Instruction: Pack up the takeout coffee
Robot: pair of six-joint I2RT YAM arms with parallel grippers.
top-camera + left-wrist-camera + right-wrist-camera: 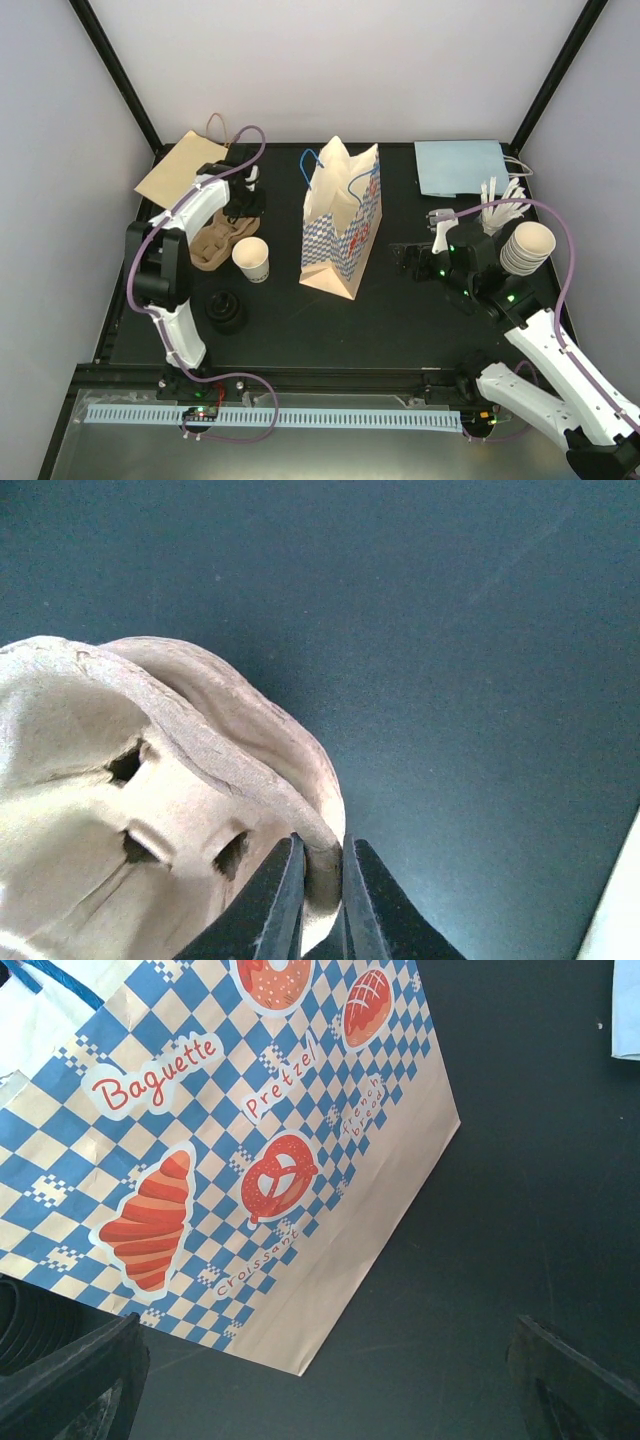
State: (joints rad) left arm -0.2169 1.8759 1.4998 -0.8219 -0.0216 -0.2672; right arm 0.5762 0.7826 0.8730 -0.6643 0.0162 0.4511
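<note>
Rim of cup carrier (100,780) tight in left claw (322,848); right claw (325,1385) wide, empty, clear of bag (250,1160)

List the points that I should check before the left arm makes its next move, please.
1. Left gripper closed on the rim of the cup carrier: ok.
2. Right gripper open and holding nothing: ok.
3. Paper bag upright, mouth open: ok.
4. Paper cup apart from the carrier: cannot tell, they stand very close.
5. Cup seated in the carrier: not ok, it stands on the table.
</note>
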